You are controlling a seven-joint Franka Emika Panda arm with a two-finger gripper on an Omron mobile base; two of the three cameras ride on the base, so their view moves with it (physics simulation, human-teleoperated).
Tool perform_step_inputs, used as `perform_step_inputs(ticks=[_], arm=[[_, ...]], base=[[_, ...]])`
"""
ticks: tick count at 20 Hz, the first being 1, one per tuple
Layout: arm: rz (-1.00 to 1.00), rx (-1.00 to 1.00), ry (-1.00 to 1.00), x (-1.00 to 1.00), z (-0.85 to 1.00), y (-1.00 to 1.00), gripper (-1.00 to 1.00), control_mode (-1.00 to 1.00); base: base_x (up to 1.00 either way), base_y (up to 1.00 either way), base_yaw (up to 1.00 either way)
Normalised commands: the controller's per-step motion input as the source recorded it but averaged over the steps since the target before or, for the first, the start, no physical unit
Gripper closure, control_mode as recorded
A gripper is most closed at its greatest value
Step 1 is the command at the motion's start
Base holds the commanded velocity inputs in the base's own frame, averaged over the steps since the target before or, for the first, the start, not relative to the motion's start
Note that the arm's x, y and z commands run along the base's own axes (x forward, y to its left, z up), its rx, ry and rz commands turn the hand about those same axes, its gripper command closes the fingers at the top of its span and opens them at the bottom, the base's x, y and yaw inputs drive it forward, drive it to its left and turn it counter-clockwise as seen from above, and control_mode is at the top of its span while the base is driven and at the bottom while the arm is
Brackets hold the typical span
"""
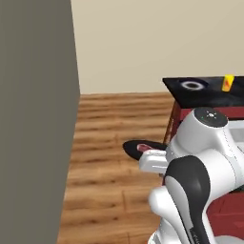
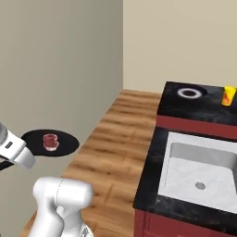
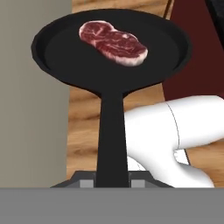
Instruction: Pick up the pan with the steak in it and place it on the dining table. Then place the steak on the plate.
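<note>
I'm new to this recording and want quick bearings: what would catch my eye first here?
The black pan held out in the air over the wooden floor, its long handle gripped by the claw, with the red steak lying inside it. Next, the dining table at the right with its glossy black top, carrying the white-rimmed plate and a yellow cup.

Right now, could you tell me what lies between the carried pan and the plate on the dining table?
In the right base view, bare wooden floor separates pan from plate.
</note>
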Motion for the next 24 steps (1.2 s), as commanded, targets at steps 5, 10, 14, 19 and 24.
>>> perform_step_inputs(ticks=[5,10,14,19,24], arm=[[0.0,0.0,0.0,0.0,0.0,0.0,1.0,1.0],[0.0,0.0,0.0,0.0,0.0,0.0,1.0,1.0],[0.0,0.0,0.0,0.0,0.0,0.0,1.0,1.0],[0.0,0.0,0.0,0.0,0.0,0.0,1.0,1.0],[0.0,0.0,0.0,0.0,0.0,0.0,1.0,1.0]], base=[[0.87,0.01,-0.05],[0.95,0.07,-0.05],[0.97,0.13,-0.05],[0.94,0.16,-0.05],[0.94,0.17,-0.06]])
